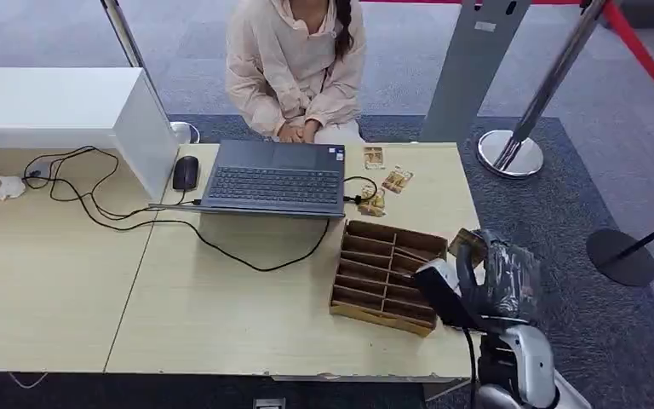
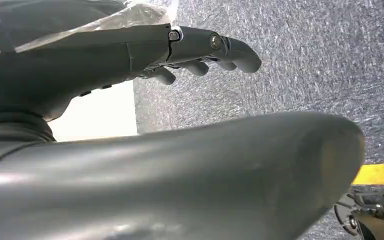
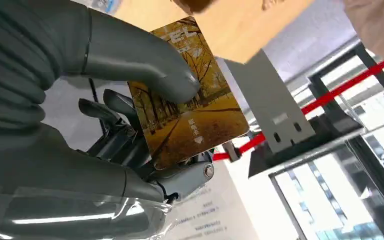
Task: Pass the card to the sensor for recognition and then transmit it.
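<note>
Table (image 1: 221, 315), right edge: right hand (image 1: 485, 277) hovers beside wooden organizer (image 1: 383, 273). Hand largely plastic-wrapped, fingers hard to make out. Card (image 3: 190, 97) pinched, thumb on face, fingers (image 3: 110, 112) behind. Left hand (image 2: 180, 50) over carpet, fingers extended, empty.

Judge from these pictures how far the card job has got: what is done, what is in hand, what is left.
Done: the right hand holds a card, thumb pressed on its face, raised beside the card box. In hand: carrying it. Left: showing it to a sensor, which I cannot pick out, then passing it on, perhaps to the person.
</note>
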You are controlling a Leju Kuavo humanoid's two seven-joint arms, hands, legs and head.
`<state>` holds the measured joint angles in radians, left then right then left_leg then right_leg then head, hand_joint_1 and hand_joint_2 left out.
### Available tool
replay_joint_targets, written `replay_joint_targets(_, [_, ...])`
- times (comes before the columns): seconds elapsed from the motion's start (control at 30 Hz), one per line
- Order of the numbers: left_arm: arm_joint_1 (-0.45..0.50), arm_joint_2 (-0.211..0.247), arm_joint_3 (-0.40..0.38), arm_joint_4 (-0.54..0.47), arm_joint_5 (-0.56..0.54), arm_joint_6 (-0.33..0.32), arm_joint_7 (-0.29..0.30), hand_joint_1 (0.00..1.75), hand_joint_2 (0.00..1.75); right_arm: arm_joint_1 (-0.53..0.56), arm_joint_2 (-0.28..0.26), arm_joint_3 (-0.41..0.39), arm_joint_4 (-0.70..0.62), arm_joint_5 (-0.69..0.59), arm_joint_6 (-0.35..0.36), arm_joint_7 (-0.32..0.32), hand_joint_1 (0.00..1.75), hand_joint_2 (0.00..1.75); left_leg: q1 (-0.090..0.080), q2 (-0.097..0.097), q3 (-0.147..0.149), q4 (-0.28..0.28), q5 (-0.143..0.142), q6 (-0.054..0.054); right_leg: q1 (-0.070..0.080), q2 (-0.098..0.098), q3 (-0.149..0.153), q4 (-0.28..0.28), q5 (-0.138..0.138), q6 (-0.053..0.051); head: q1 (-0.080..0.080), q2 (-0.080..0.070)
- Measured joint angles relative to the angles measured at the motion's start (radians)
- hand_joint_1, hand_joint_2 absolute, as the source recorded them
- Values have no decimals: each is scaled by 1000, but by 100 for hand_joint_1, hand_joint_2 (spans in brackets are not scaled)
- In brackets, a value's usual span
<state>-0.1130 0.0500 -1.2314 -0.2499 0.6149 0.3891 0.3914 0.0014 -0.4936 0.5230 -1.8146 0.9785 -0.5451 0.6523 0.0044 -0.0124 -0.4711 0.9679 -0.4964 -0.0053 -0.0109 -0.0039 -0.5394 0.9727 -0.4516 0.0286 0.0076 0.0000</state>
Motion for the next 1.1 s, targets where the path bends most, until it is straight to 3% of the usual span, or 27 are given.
replay_joint_targets(0.47, [0, 0, 13, 0, 0, 0, 3, 0, 0, 5, 29, 50, 111, -33, -57, 16, 175, 175, -1, 0, 1, 0, 0, 0, 0, 0, 0, 0, 0, 0, 0, 0])
replay_joint_targets(1.1, [1, 0, 18, 0, 0, 3, 1, 0, 0, 30, 23, 42, 162, -26, -95, 43, 175, 175, -1, 0, 1, 0, 0, 0, 0, 0, 0, 0, 0, 0, 0, 0])
